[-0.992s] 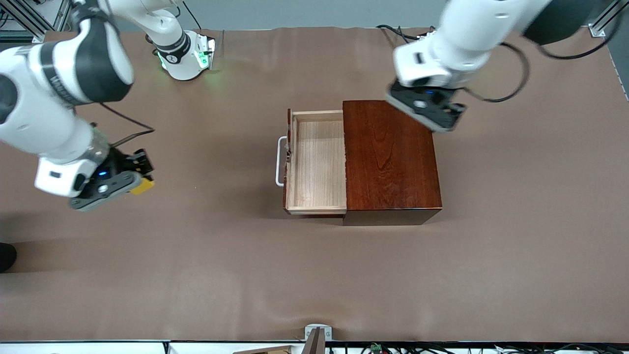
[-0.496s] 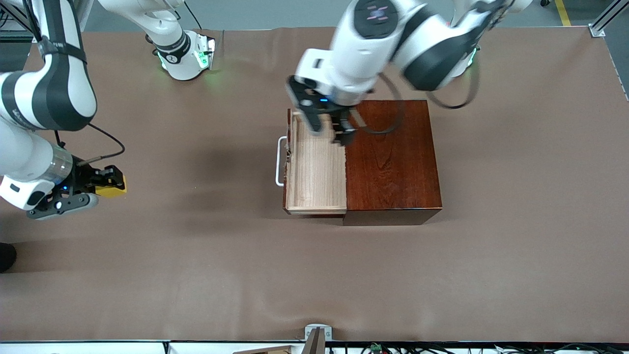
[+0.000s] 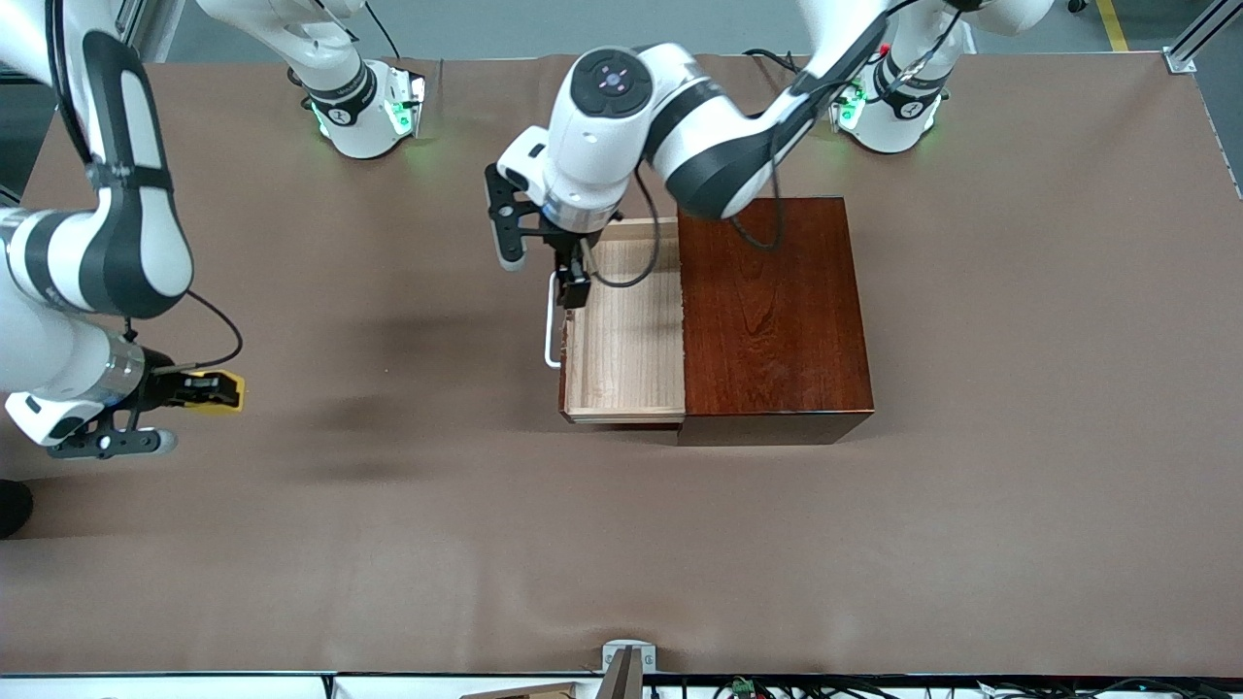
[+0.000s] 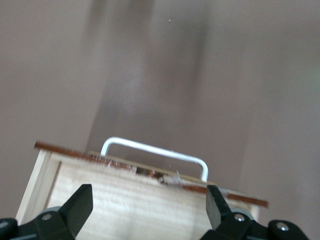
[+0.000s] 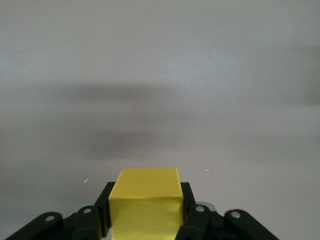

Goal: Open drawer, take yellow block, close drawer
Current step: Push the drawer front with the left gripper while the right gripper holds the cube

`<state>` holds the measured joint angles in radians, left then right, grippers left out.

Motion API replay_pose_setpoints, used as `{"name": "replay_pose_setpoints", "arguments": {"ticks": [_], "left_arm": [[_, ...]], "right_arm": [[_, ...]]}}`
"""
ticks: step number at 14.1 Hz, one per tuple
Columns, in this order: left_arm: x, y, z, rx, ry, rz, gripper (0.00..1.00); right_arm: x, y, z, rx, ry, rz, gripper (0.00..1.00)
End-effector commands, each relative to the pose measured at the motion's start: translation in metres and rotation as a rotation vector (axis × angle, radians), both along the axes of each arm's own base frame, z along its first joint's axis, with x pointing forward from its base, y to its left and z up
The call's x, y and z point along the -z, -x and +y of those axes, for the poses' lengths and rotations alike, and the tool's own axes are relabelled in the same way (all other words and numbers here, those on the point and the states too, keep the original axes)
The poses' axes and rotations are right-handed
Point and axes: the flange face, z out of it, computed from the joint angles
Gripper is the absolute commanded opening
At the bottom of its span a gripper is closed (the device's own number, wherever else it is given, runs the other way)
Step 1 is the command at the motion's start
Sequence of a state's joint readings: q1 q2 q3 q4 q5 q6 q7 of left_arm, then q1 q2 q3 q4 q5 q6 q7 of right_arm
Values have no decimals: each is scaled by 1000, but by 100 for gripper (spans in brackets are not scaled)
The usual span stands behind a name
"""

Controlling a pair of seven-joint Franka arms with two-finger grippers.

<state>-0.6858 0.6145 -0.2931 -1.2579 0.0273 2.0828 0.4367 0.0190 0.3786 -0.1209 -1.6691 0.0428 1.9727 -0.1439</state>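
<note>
The right gripper is clamped on the yellow block, which sits between its jaws over bare table at the right arm's end. So the closing step is in hand. The left gripper hangs with its jaws spread over the handle of the drawer, which stands pulled out of its wooden box and empty. Next, it likely must push that front inward
</note>
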Motion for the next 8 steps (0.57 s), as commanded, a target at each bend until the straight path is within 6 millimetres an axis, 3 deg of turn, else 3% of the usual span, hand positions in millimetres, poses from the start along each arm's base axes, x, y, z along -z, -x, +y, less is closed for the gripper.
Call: {"name": "replay_pose_setpoints", "arguments": {"ticks": [1,4,8], "left_arm": [[31,-2,-23,34,4,-61,100],[65,-2,-33,79,-15,-111,100],[93,-7,-31,166,-41,-122,100]], "right_arm": [[28,-6,-9,81,-13,4,0],[50,-10,-11,124,-44,13,0],[87,-18,-5,145,-67,-1,0]]}}
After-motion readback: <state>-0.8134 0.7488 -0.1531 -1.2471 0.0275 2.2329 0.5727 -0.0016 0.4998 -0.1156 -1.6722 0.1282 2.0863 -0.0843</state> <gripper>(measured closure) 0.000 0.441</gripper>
